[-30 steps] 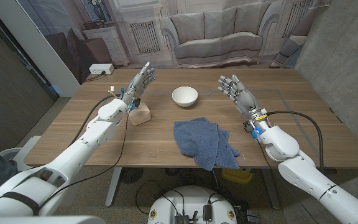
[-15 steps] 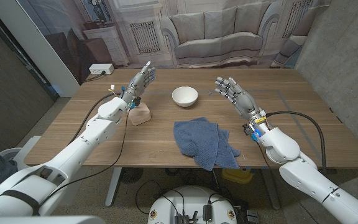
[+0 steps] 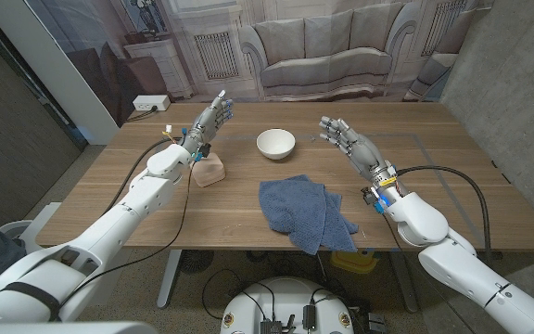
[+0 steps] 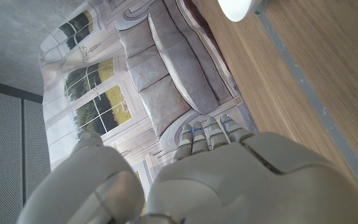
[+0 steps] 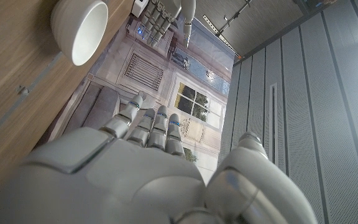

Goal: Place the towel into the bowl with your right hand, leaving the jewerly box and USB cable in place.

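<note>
Head view: white bowl (image 3: 275, 143) w/ nothing inside

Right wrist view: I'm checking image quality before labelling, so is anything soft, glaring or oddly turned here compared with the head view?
Right wrist view: the right robot hand is close to the lens, large and slightly soft; the bowl stays sharp, and the picture is turned, with the table beside the backdrop. Head view: even light, sharp, no glare on the towel, soft shadows.
</note>
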